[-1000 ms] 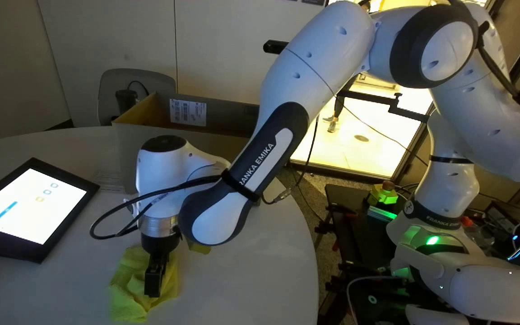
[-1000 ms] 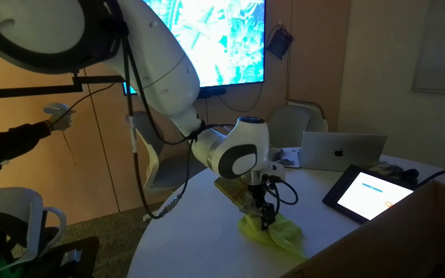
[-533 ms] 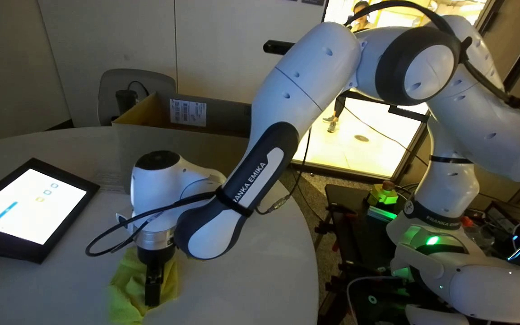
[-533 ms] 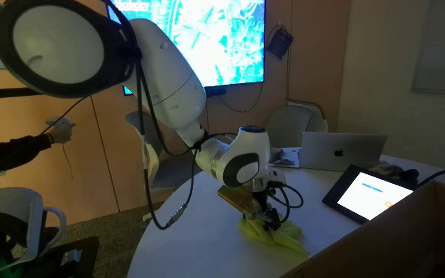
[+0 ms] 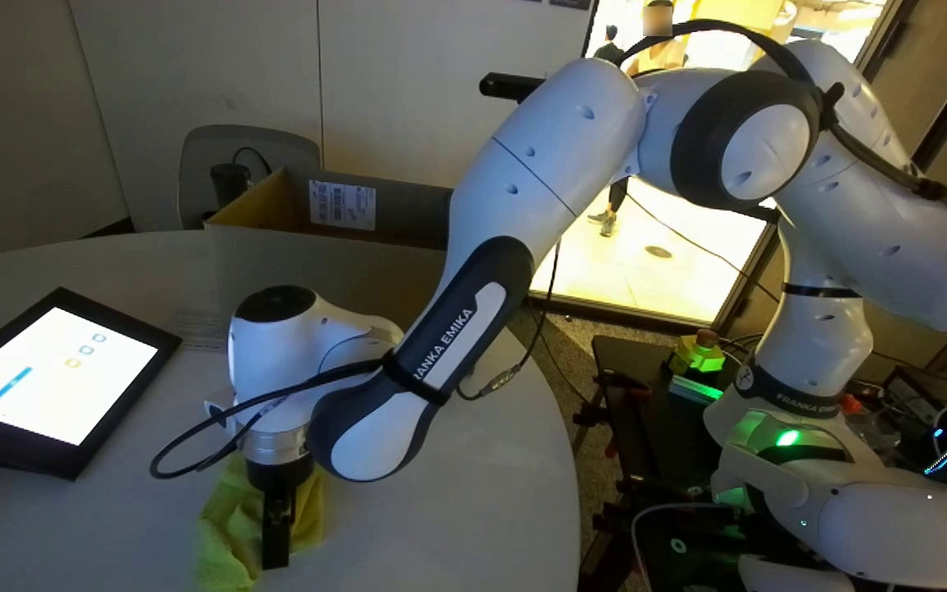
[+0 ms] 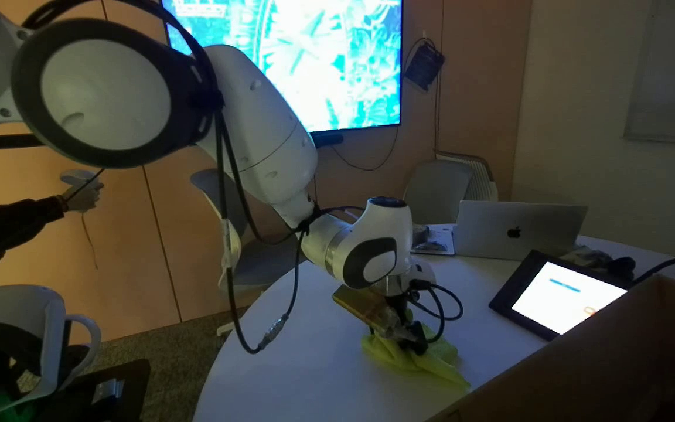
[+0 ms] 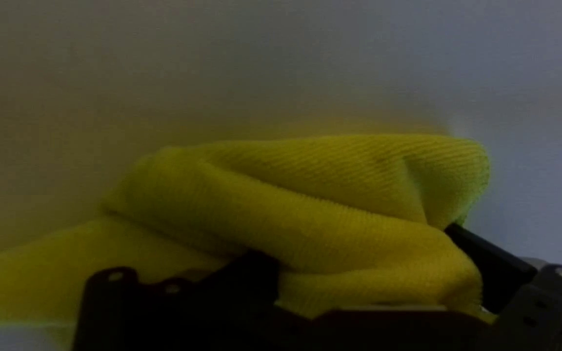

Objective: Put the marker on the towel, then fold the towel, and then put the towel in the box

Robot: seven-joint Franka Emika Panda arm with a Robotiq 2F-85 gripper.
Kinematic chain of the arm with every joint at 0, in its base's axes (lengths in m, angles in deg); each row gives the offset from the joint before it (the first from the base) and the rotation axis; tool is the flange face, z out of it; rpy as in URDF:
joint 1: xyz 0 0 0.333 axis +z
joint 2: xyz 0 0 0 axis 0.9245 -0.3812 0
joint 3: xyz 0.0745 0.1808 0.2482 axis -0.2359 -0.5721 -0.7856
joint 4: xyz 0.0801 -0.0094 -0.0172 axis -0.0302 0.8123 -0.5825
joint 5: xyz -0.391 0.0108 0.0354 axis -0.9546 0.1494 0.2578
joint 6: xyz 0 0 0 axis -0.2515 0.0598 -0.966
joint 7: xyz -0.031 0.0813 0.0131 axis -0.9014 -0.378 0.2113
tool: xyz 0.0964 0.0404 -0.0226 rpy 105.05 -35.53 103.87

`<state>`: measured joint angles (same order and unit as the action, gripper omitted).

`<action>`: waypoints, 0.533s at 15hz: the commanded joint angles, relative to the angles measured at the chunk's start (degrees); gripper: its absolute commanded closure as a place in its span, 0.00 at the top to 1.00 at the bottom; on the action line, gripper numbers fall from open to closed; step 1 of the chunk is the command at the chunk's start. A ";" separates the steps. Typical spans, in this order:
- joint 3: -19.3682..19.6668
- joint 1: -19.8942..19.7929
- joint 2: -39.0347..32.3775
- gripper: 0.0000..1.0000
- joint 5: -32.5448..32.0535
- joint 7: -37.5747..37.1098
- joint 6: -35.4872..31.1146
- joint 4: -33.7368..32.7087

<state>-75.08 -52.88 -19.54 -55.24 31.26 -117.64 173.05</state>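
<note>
The towel (image 7: 310,209) lies crumpled on the table (image 5: 457,518), outside the box (image 5: 358,263), and we see its folds heaped between the two fingers (image 7: 491,267) of the gripper (image 7: 356,243). Those fingers stand spread: in the wrist view one sits at seven o'clock of the heap, the other at four with its tip partly under a fold. We cannot tell whether either one presses on the cloth. A flatter stretch of towel runs out between eight and nine o'clock.

In both exterior views the gripper points down to six o'clock over the towel, hiding part of it, at the end of the arm (image 5: 515,197).

Counting from the towel, in an exterior view we find the tablet (image 5: 54,374) at ten o'clock, near the cloth but not touching, and the box between twelve and one, its white label (image 5: 343,205) facing us. A chair (image 5: 297,152) stands beyond the box, at twelve.

In an exterior view we have the box at four, the tablet at two, the laptop (image 6: 519,228) at one and the TV (image 6: 343,64) just short of twelve. Far out at ten, a person (image 6: 21,221) holds a white device (image 6: 77,174).
</note>
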 commanded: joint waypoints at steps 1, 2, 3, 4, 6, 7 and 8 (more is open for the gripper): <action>0.32 0.03 -1.42 0.60 -1.25 -0.45 1.95 -1.53; 0.44 0.13 -0.63 0.53 -1.36 -0.57 1.85 -0.78; 0.49 0.20 -0.08 0.46 -1.37 -0.69 1.89 -0.26; 0.62 0.28 0.83 0.37 -1.45 -0.86 1.61 0.79; 0.96 0.49 2.07 0.24 -1.69 -1.20 1.31 2.25; 1.24 0.53 2.96 0.15 -1.88 -1.39 0.99 3.38; 1.49 0.52 3.76 0.07 -2.05 -1.59 0.72 4.48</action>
<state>-74.65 -52.64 -18.63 -55.58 31.20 -116.77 173.34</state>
